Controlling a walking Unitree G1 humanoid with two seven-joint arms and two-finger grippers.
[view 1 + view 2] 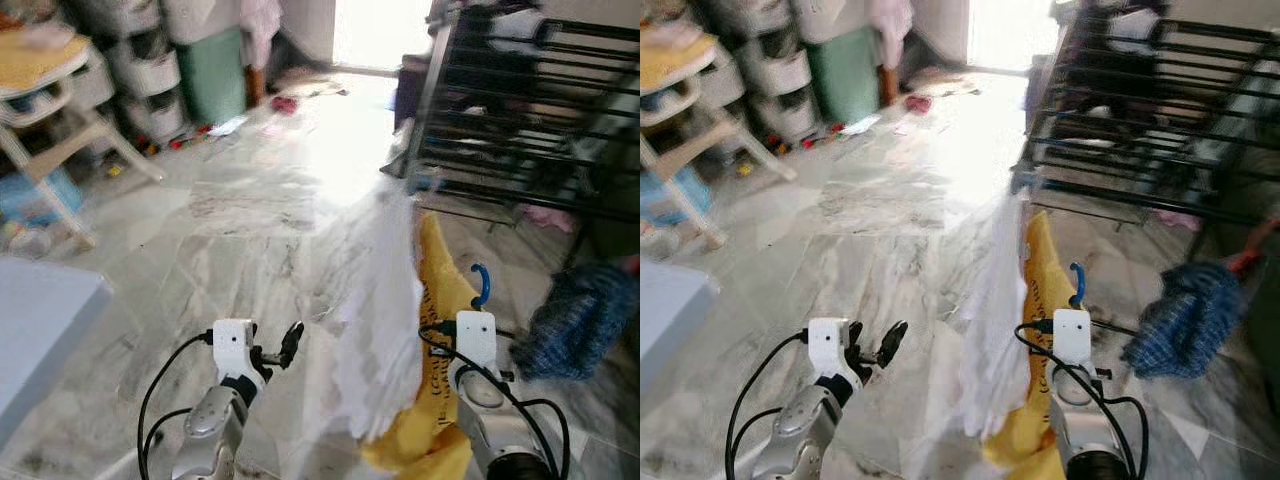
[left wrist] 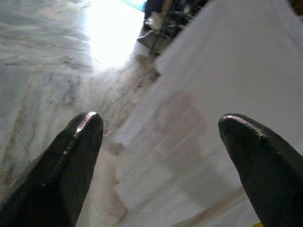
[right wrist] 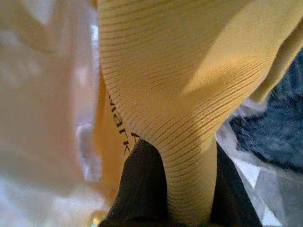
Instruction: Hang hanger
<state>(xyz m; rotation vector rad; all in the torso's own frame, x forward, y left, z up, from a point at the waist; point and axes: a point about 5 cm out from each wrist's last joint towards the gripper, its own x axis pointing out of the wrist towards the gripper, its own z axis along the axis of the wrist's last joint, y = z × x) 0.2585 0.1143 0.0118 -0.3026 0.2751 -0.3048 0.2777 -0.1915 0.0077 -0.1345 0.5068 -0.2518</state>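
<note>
Right gripper (image 1: 462, 300) jaws clamped on yellow garment (image 3: 189, 94) w/ blue hanger hook (image 1: 482, 283) poking up just above. Left gripper (image 1: 283, 345) jaws wide, empty, beside white cloth (image 1: 385, 330). Carry steady to black drying rack (image 1: 520, 110) ahead; keep hook upright, approach rail from above.

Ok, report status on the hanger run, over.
Right hand shut on yellow garment, blue hanger hook up. Left hand open beside white garment. Black drying rack ahead, blue checked cloth hanging beside it.
</note>
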